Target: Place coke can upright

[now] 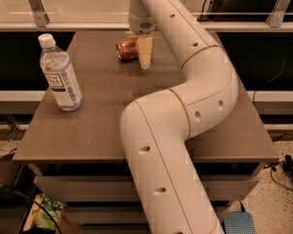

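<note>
The coke can [126,49] is red with a silver end and lies on its side near the far edge of the brown table [102,121]. My gripper [144,55] hangs from the white arm directly at the can's right end, reaching down to the tabletop. It covers the right part of the can.
A clear plastic water bottle [60,74] with a white cap stands upright at the table's left side. My white arm [185,111] sweeps across the middle and right of the table. A railing and glass run behind the far edge.
</note>
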Motion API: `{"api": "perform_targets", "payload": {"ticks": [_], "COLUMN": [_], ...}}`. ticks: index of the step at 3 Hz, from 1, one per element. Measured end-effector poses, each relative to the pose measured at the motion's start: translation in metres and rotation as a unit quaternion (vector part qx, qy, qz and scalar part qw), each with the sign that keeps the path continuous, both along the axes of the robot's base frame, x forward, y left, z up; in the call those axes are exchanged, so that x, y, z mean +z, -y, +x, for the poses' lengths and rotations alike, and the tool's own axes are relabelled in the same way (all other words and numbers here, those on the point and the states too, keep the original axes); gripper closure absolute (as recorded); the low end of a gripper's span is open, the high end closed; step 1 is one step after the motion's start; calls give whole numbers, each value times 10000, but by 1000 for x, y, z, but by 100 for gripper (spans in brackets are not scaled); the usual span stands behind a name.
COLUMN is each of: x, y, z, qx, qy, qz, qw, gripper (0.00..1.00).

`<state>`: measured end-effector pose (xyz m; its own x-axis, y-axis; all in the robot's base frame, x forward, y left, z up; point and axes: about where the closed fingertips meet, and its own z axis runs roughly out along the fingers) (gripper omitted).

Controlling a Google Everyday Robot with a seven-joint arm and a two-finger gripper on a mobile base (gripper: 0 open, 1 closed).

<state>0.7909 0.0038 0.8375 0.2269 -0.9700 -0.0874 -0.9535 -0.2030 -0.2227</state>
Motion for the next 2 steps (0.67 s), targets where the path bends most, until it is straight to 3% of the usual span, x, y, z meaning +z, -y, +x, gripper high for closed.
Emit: {"api": "perform_targets", "payload": {"ticks": [2], "x": [-4], "y": [-9], "z": [17], "qx": [-5], "qy": [251], "qz": [127], "qw": [9996], "gripper": [41]}}
